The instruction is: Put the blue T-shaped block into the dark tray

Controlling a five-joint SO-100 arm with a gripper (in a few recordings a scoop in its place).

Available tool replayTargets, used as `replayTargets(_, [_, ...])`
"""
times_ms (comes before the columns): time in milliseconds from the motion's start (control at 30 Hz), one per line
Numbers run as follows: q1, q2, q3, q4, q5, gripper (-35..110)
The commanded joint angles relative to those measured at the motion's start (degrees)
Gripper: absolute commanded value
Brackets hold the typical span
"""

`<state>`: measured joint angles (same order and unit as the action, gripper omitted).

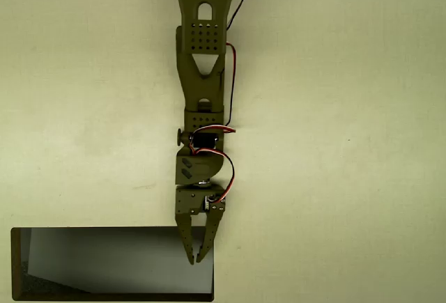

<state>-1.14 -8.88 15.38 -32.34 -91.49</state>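
Arm stretched straight down-picture — end effector (196, 258) over the dark tray (111, 294).

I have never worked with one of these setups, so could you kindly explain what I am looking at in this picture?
This is one camera looking straight down on a pale table. The long olive-green thing reaching down from the top edge is a small robot arm, with red and black wires along it. At its lower end is the gripper, whose two pointed fingers lie close together, nearly touching, with nothing visible between them. They sit over the right part of a wide dark tray at the bottom left, whose inside looks grey and shaded. No block can be seen inside it.
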Motion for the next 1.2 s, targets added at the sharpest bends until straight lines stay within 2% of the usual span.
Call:
replayTargets(0, [-0.88, -0.09, 1.85, -5.54, -0.79, 0])
replayTargets(1167, [-0.70, -0.09, 1.85, -5.54, -1.05, 0])
